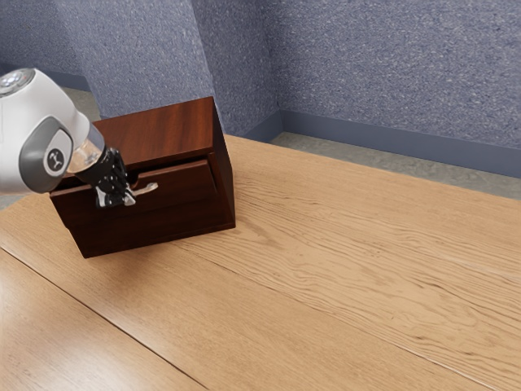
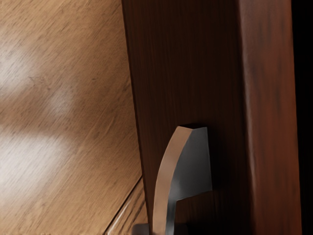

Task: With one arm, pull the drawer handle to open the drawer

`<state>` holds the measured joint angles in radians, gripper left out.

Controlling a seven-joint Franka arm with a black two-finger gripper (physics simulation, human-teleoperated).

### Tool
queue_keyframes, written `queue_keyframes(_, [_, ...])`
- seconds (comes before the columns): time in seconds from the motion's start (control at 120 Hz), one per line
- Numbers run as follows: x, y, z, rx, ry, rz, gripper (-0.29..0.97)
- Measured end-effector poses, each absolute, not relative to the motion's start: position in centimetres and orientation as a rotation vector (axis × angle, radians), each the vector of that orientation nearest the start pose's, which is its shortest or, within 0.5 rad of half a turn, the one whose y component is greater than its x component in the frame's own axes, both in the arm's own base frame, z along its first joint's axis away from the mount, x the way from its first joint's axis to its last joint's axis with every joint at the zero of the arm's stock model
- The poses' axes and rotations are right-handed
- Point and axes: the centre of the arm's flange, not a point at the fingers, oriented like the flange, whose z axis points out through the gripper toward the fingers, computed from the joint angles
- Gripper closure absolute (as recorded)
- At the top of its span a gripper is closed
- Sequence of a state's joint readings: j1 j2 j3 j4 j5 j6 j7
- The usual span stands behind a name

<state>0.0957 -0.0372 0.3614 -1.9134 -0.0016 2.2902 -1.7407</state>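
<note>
In the frame's upper left a dark wooden cabinet [image 1: 163, 130] sits on the table [image 1: 326, 269]; its drawer [image 1: 175, 183] stands slightly out, the gap above it too dark to read; the curved silver handle [image 1: 145, 189] lies lengthwise across the front; the black gripper [image 1: 114, 198] is at it, whether clamped I cannot tell.

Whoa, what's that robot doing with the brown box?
The robot arm holds its pincer right at the silver handle on the drawer of a dark wooden box, which sits on a wooden table. Its job is to pull that drawer open. The drawer looks out by a crack at most, so nearly all the pulling is not yet done.
</note>
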Motion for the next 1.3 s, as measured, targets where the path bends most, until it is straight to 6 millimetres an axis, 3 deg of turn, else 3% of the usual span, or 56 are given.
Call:
queue_keyframes(0.417, [49.8,23.2,54.7,1.33,2.505,0.414,0.78])
queue_keyframes(0.842, [45.7,20.8,54.7,1.373,2.446,0.434,0.79])
queue_keyframes(1.3, [44.3,19.2,54.9,1.386,2.418,0.483,0.79])
